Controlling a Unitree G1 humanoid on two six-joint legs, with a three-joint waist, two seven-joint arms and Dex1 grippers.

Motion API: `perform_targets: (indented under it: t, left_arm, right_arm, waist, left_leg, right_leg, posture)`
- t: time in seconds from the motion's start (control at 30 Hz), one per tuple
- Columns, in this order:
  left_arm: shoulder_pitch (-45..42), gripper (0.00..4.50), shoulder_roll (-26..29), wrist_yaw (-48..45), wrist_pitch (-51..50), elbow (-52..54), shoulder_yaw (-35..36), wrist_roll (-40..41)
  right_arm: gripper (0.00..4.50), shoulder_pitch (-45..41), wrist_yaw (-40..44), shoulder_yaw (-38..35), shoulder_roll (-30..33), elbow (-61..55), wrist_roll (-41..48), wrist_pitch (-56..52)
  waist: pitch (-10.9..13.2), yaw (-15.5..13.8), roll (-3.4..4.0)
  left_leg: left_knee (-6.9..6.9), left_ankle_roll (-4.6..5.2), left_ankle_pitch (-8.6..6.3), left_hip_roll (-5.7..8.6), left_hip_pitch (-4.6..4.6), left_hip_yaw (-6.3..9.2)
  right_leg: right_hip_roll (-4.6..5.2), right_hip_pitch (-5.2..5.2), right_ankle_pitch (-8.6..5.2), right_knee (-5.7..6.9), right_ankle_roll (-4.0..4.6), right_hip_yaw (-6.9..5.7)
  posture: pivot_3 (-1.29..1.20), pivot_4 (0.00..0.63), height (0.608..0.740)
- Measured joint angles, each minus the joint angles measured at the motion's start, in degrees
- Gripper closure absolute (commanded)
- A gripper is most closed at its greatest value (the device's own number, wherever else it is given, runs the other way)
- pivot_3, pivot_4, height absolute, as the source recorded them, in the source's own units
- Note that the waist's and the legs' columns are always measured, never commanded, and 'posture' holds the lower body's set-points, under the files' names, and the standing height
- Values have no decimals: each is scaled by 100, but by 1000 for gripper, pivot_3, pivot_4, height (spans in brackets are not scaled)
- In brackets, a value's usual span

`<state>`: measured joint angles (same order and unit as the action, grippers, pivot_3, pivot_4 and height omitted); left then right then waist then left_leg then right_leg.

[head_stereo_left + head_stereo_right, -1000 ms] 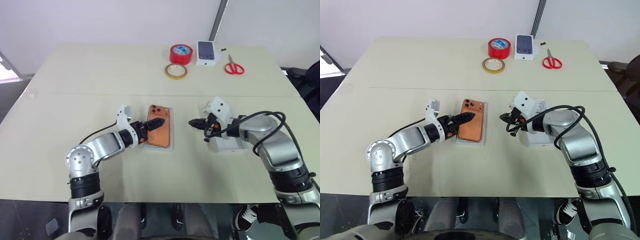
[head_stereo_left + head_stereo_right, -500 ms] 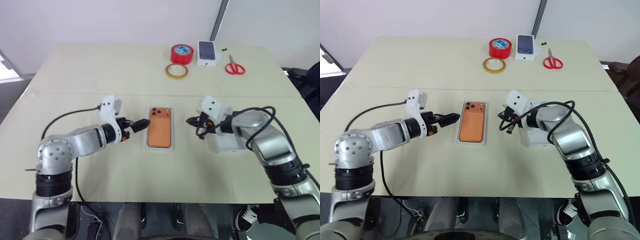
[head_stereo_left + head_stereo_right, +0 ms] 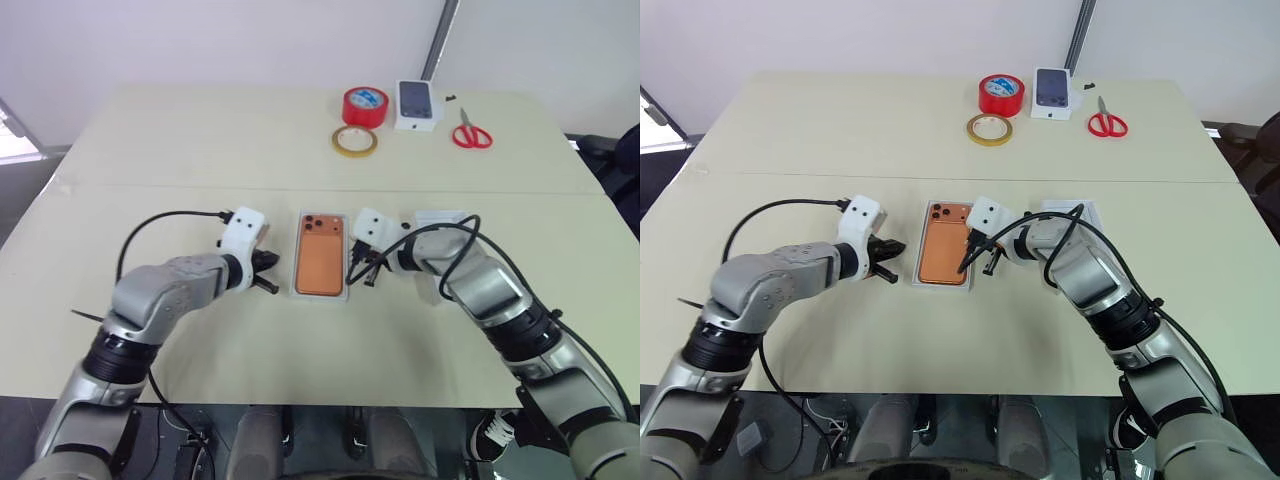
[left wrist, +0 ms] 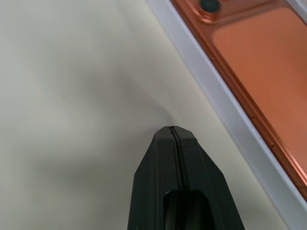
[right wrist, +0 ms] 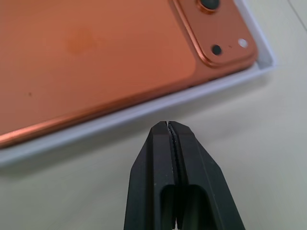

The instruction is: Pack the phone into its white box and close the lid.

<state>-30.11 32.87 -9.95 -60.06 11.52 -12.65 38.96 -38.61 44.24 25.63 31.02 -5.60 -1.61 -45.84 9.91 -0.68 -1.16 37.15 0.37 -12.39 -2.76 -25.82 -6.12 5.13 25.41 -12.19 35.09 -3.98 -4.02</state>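
On the table (image 3: 150,150), near its middle, the phone (image 3: 321,255) lies camera-side up inside the white box (image 3: 296,262), whose low white walls frame it on all sides. Just beside the box's left wall is the left gripper (image 3: 272,276), its black fingers pressed together and holding nothing. At the box's right wall the right gripper (image 3: 353,274) points its tips down, also closed and empty; from the head camera I cannot tell whether those tips touch the wall or the table.

Behind the right forearm lies the lid (image 3: 445,222), largely hidden by the arm and its cable, so only its far edge and a corner show.

From the left wrist, the closed fingertips (image 4: 171,139) sit over bare tabletop, apart from the box wall, with the phone cut off at the frame's edge. From the right wrist, the closed fingertips (image 5: 168,132) sit very near the wall, and the phone's lens cluster is partly cropped.

At the far edge stand a red tape roll (image 3: 363,106), a tan tape ring (image 3: 353,141), a small white carton (image 3: 415,105) and red scissors (image 3: 467,132)
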Motion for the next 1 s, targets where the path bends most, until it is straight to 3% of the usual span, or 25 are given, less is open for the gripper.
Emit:
perform_targets:
  t: [0.2, 0.47, 0.67, 1.0]
  left_arm:
    - [-356, 4475, -474, -516, 26, -312, -337, -583]
    - [-899, 4475, -1758, -850, -99, -872, -868, -1169]
    - [-1249, 4475, -2597, -1250, -69, -1534, -1143, -1552]
    - [-1304, 4475, -3045, -1712, -64, -1809, -1169, -1954]
  right_arm:
    - [4500, 7, 80, 82, 80, -46, -148, -48]
    - [4500, 752, 476, -433, 1360, -829, -141, -399]
    - [4500, 1565, 644, -1068, 2070, -1308, -99, -611]
    - [4500, 1902, 649, -1400, 2327, -1347, -102, -626]
  waist:
    - [0, -16, 2]
    - [0, -203, 3]
    - [-1, -152, 6]
    - [-2, -160, 7]
  left_leg:
    - [4, 12, 7, 1, 0, 2]
    - [42, 44, -9, 19, -27, 6]
    - [91, 76, -29, 17, -49, 7]
    - [93, 78, -30, 20, -51, 13]
  right_leg:
    - [0, -3, 0, 3, -1, -2]
    - [15, -7, -3, -4, -6, -8]
    - [16, -7, -5, 0, -13, -10]
    - [18, -8, -7, 0, -16, -12]
  posture:
    - [0, 150, 740]
    - [0, 150, 740]
    - [0, 150, 740]
    - [0, 150, 740]
